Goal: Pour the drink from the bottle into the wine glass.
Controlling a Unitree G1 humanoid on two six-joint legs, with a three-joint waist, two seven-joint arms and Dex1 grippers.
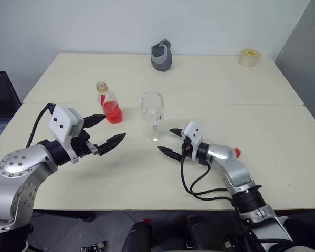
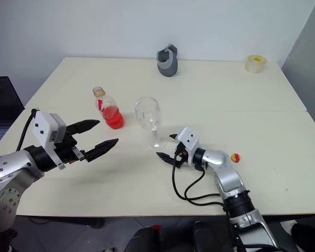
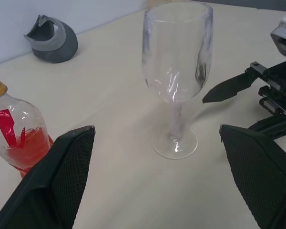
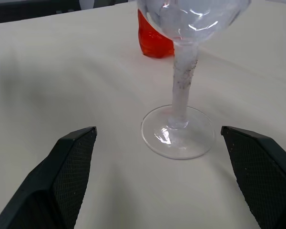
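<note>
While the wine glass (image 1: 153, 116) stands empty near the middle of the table (image 1: 210, 89), the bottle (image 1: 109, 103) sits just beside it on the robot's left, uncapped, its drink (image 1: 113, 112) pooled low in the body. From the head views, the left gripper (image 1: 106, 131) hovers with fingers spread, near the bottle but apart from it; the right gripper (image 1: 170, 140) lies low by the glass foot, fingers released, holding nothing. A grey jug-like object (image 1: 161, 55) and a tape roll (image 1: 249, 57) sit well back by the far edge, out of the way.

In the left wrist view, the glass (image 3: 176, 71) stands between the fingers' line of sight and the other gripper, with the bottle (image 3: 16, 133) off to one side.

In the right wrist view, the stem and foot (image 4: 178, 131) sit just ahead of the open fingers.

I'd worry about a sideways brush toppling that tall glass, or a squeeze on the open bottle slopping liquid. There is plenty of bare tabletop in front of both.
</note>
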